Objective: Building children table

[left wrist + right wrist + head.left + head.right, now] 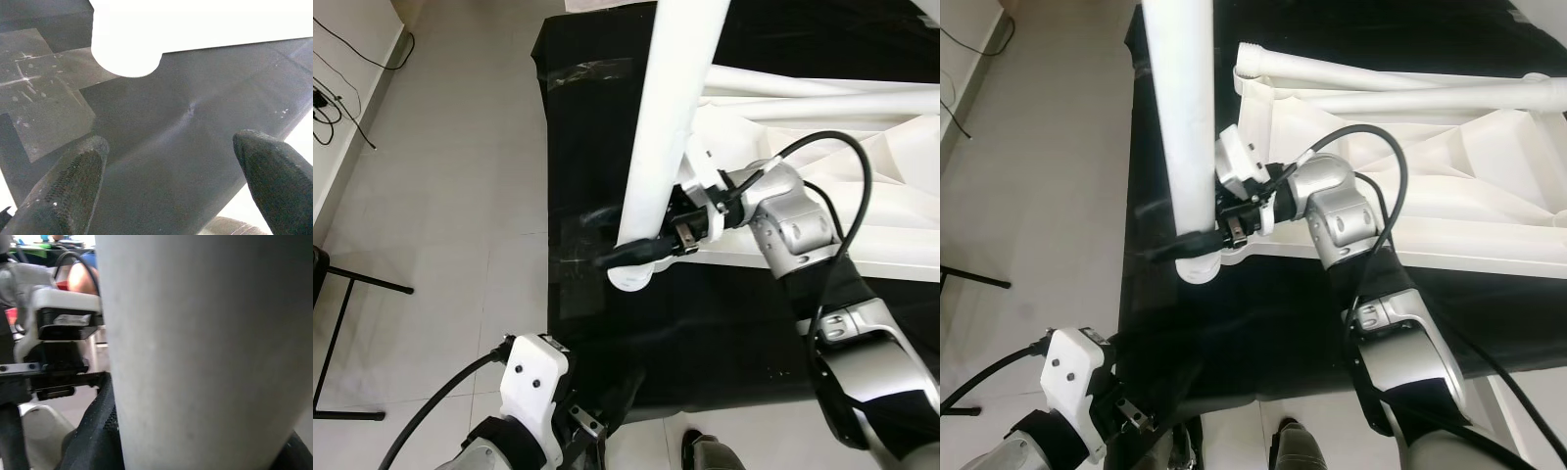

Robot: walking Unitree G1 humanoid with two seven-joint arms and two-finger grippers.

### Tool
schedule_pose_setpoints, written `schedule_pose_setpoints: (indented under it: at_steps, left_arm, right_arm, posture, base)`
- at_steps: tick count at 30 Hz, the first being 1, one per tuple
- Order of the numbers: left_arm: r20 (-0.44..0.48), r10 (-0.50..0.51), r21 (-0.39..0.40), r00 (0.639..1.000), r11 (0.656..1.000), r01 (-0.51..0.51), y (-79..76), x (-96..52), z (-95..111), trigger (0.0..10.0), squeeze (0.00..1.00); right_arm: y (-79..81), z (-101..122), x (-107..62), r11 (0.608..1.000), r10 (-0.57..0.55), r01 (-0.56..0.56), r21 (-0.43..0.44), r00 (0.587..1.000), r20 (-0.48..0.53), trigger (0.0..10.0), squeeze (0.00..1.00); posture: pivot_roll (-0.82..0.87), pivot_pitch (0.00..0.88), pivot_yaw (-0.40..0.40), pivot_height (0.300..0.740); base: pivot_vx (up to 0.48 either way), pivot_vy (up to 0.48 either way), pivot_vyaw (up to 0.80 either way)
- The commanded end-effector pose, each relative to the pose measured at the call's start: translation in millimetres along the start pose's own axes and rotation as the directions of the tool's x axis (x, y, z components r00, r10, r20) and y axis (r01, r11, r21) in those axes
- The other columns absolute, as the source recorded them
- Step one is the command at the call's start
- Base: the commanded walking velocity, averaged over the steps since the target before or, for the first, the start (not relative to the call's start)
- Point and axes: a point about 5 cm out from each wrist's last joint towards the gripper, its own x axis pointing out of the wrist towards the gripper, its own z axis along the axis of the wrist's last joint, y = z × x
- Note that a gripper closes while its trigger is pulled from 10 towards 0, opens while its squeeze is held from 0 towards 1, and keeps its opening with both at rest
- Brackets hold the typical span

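Right gripper (651, 253) jaws clamped on the white table leg (671, 117), holding it upright at the corner of the upturned white tabletop (1489, 196) (on the black mat (597, 127)). Left gripper (171, 181) low near the mat's edge, jaws apart, holding nothing.

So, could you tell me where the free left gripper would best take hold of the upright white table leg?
Probably on the bare shaft of the table leg, above the right gripper, approaching from the robot's left. The leg is a smooth round tube, its lower end already clamped, so open jaws can straddle it sideways.
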Motion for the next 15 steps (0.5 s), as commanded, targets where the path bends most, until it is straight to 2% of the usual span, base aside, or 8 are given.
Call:
schedule_pose_setpoints:
  at_steps: [1, 15]
  left_arm:
    - [-0.003, 0.003, -0.031, 1.000, 1.000, -0.003, 1.4, -1.0, -4, 10.0, 0.00]
    - [0.014, -0.012, -0.048, 1.000, 0.999, 0.013, -0.5, -1.9, -2, 10.0, 0.00]
  right_arm:
    - [1.2, 5, 9.0, 0.998, 0.058, -0.058, -0.032, 0.998, 0.000, 10.0, 0.00]
    - [-1.5, 7, 19.3, 0.994, 0.103, -0.103, -0.047, 0.995, -0.006, 10.0, 0.00]
  posture:
    - [0.04, 0.264, 0.000, 0.740]
    - [0.05, 0.283, 0.000, 0.740]
  base:
    - [0.000, 0.000, 0.00]
    - [0.000, 0.000, 0.00]
